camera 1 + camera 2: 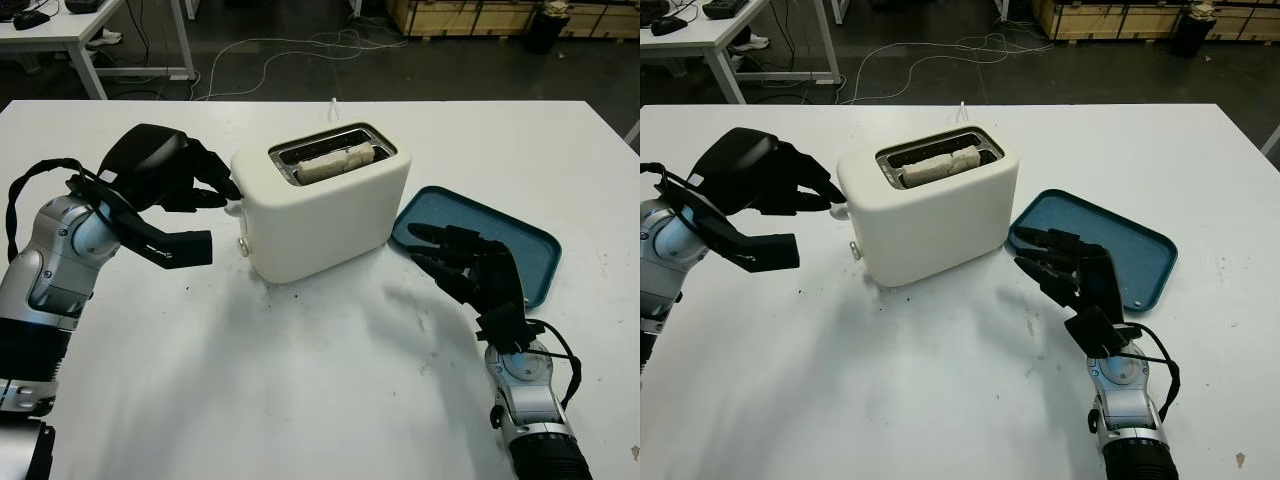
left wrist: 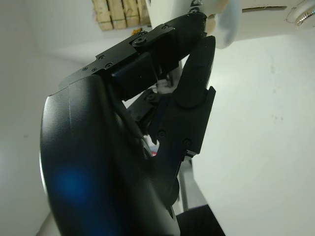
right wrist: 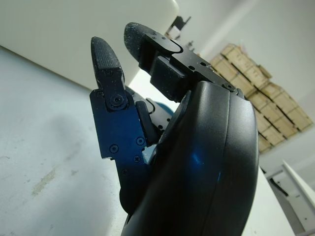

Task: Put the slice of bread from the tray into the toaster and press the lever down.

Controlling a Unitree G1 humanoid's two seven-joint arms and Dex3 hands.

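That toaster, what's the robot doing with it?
The bread already sits in the slot of the white toaster, and the blue tray beside it is bare. The left hand has its fingertips at the lever on the toaster's end, about to press it. The right hand, open, hovers by the tray.

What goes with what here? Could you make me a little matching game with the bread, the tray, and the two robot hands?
Things:
1. slice of bread
2. blue tray
3. left robot hand
4. right robot hand

Places or states:
A. at the toaster's lever
B. holds nothing
C. in the toaster slot
D. open, over the tray's near edge

Pairs: 1-C, 2-B, 3-A, 4-D
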